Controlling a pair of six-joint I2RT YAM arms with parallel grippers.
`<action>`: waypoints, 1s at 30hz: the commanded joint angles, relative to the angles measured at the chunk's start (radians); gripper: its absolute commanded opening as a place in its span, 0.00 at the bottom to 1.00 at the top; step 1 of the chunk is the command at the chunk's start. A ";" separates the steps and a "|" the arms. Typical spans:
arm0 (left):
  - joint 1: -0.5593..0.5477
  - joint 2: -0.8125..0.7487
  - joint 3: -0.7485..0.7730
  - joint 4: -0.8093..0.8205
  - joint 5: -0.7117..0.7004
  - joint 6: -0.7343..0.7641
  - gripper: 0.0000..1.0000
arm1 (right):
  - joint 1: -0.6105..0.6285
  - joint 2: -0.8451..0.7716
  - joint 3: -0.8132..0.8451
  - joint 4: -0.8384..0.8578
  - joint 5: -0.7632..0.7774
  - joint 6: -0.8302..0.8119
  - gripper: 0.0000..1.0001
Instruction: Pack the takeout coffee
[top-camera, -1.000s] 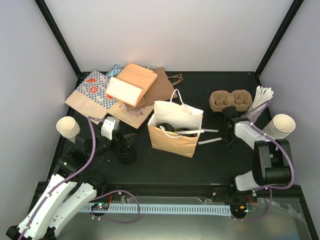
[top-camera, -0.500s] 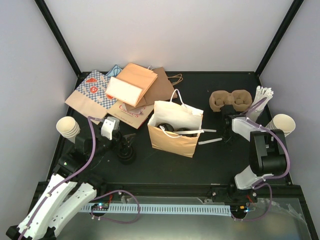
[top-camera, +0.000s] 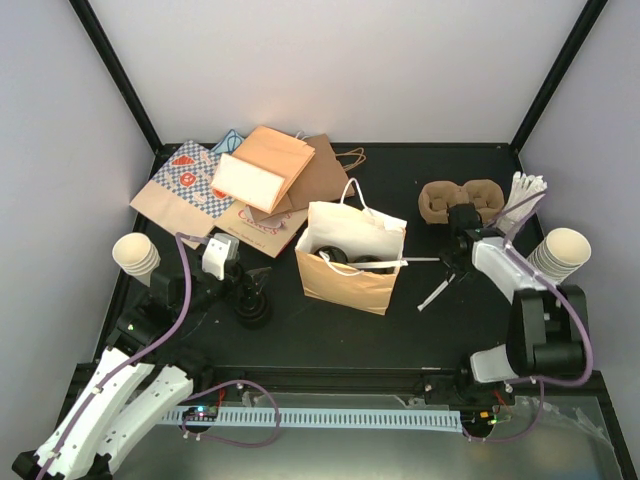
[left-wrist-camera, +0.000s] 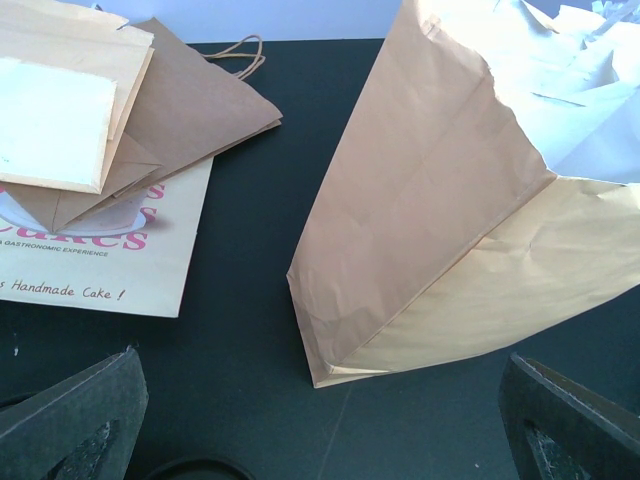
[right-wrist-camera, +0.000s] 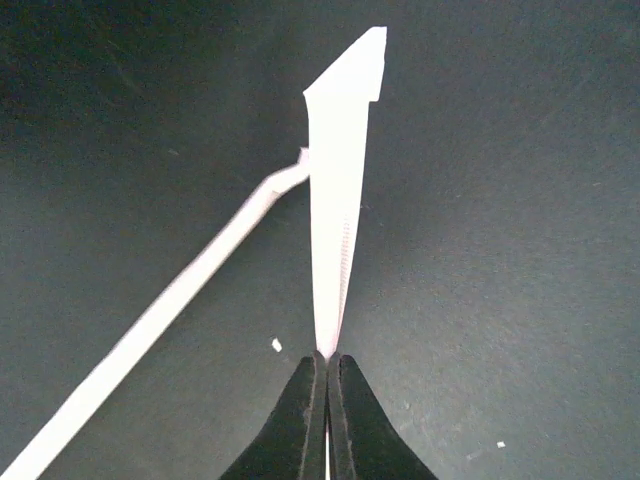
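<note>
While the left gripper (left-wrist-camera: 320, 356) just sits there spread wide with the paper bag (left-wrist-camera: 430, 200) straight ahead of its fingers, the right gripper (right-wrist-camera: 327, 372) is pinched tight partway along a flat white paper strip (right-wrist-camera: 340, 200). A second strip (right-wrist-camera: 150, 330) lies on the table just to its left. The brown pulp carrier (top-camera: 460, 200) sits just beyond the right gripper, and black lids (top-camera: 345, 256) show down inside the bag, off to its left.

- Tabletop (right-wrist-camera: 520, 200): matt black, faintly speckled.
- Standing bag (left-wrist-camera: 430, 200): tan kraft paper, matt, creased.
- Carrier (top-camera: 437, 200): brown moulded pulp, rough.
- White strip (right-wrist-camera: 338, 200): thin matt paper, probably.
- Right gripper (right-wrist-camera: 327, 368) fingers: smooth black plastic.
</note>
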 joint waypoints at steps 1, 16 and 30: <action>-0.002 0.006 0.005 0.015 0.000 0.010 0.99 | 0.005 -0.148 0.041 -0.063 0.044 -0.031 0.02; -0.003 -0.001 0.005 0.015 -0.001 0.010 0.99 | 0.028 -0.589 0.248 -0.025 -0.219 -0.361 0.06; -0.003 -0.001 0.005 0.014 -0.010 0.008 0.99 | 0.061 -0.631 0.411 0.248 -0.732 -0.418 0.07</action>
